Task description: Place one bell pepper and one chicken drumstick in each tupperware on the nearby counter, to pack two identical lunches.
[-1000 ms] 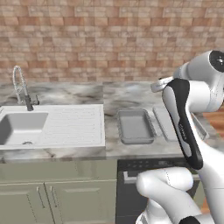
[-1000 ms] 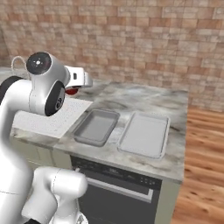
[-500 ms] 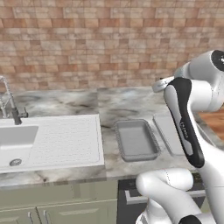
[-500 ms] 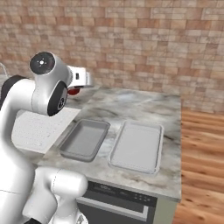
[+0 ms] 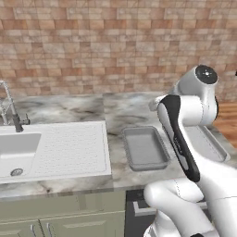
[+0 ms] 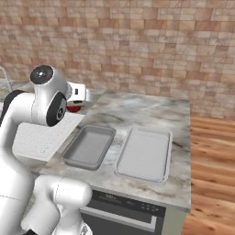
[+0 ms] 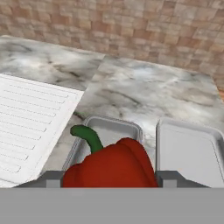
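Between the finger tips of the gripper [image 7: 109,178]: red bell pepper [image 7: 109,165], green stem up, clamped from both sides. Beyond the tips, on the marbled counter [image 7: 144,94]: narrower tupperware [image 7: 109,127] just ahead, wider tupperware [image 7: 188,151] beside it, both unfilled.

In the hand view the pepper [image 7: 109,164] is covering the near part of the narrower tupperware [image 7: 114,126]; the wider tupperware [image 7: 189,151] is running off the right edge. In the left base view the arm is hiding most of that wider tupperware [image 5: 207,144], and the sink [image 5: 18,150] is being cut by the left edge. In the right base view the pepper [image 6: 73,108] is peeking out behind the arm.
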